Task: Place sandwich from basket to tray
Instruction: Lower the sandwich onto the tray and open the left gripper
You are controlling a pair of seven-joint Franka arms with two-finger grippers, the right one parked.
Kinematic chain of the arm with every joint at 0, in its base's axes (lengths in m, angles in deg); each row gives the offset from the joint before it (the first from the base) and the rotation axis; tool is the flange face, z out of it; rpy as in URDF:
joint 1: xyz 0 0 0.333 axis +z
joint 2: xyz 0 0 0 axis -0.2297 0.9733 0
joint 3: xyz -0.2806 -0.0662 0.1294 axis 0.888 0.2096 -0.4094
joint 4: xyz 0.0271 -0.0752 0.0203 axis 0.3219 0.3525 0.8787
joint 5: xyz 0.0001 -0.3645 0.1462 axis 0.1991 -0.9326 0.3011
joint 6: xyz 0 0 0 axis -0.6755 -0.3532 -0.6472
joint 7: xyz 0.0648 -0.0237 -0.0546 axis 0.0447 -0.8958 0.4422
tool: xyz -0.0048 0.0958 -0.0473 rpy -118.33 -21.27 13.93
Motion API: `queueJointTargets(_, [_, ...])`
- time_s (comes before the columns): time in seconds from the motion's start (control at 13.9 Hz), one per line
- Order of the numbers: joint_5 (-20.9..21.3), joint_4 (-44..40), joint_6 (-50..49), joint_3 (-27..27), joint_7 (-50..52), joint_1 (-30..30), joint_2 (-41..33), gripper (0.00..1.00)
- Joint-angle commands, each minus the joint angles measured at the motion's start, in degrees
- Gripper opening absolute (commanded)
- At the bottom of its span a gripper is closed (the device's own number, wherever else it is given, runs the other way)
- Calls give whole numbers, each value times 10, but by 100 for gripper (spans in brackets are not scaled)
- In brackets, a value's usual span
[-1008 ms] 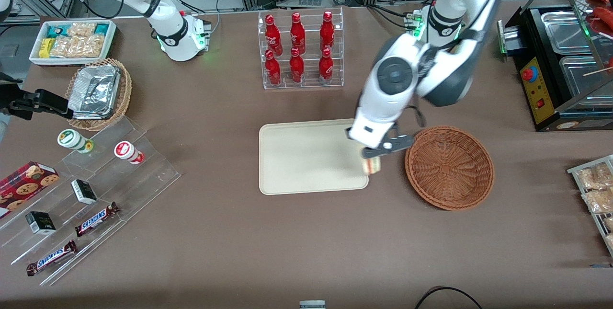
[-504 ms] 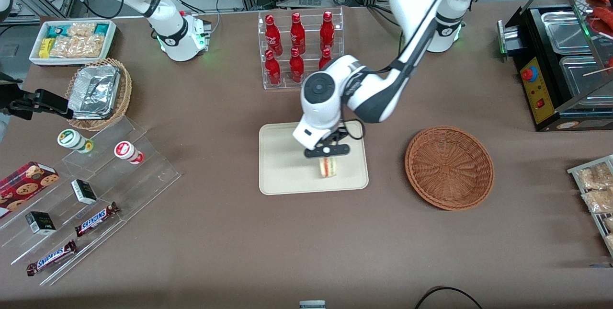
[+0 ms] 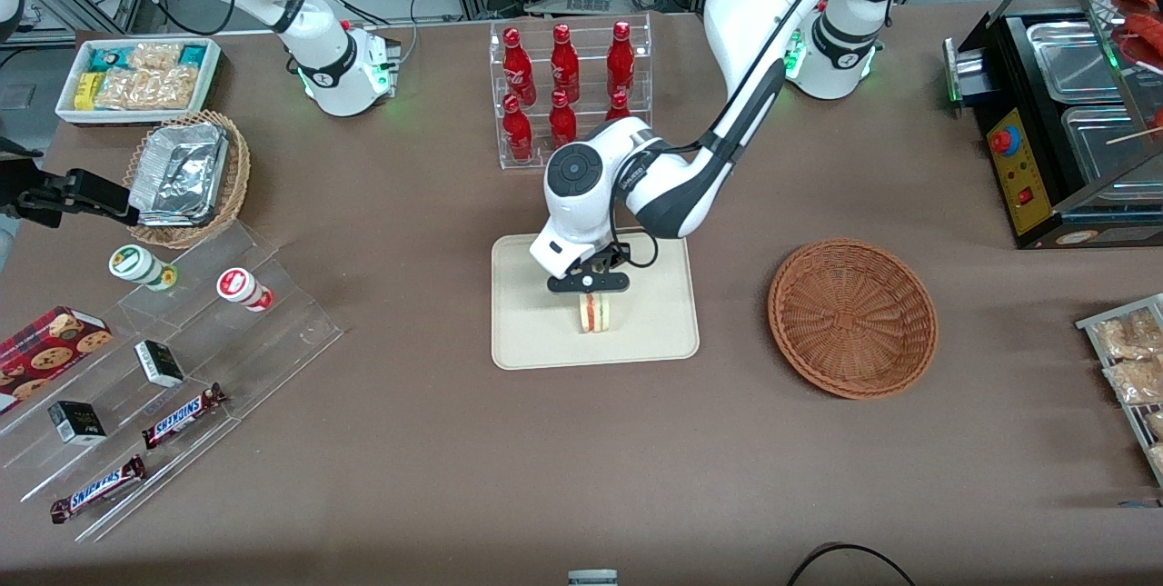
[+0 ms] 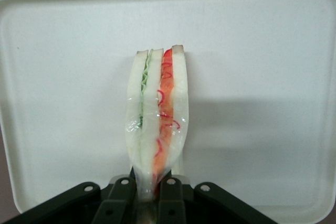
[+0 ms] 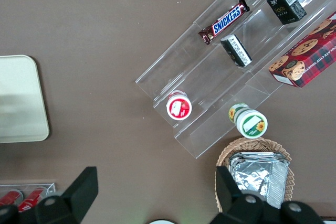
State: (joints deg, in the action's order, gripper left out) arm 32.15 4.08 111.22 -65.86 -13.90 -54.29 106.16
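Note:
My left gripper (image 3: 588,284) is over the middle of the cream tray (image 3: 527,332), shut on the sandwich (image 3: 597,312). The sandwich is a wrapped wedge of white bread with red-orange and green filling. In the left wrist view it (image 4: 156,119) hangs from the gripper (image 4: 149,192) with its cut edge showing, and the tray (image 4: 262,51) fills the background below it. I cannot tell whether it touches the tray. The reddish-brown wicker basket (image 3: 852,318) stands beside the tray, toward the working arm's end of the table, with nothing in it.
A clear rack of red bottles (image 3: 568,95) stands farther from the front camera than the tray. A tan basket with foil containers (image 3: 186,175), a white snack bin (image 3: 136,77) and clear stepped shelves with snacks (image 3: 173,368) lie toward the parked arm's end. A black appliance (image 3: 1063,132) stands at the working arm's end.
My left gripper has carried the sandwich from the tray's edge nearest the basket to over the tray's middle. The basket has not moved.

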Motion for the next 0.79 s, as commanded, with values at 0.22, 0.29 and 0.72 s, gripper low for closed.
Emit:
queueJointTargets(0.22, [14,-13,-1,-11,36,-22,15,0])
queueJointTargets(0.29, [14,-13,-1,-11,36,-22,17,1])
queueJointTargets(0.72, [12,-20,-26,-12,35,-15,-9,99])
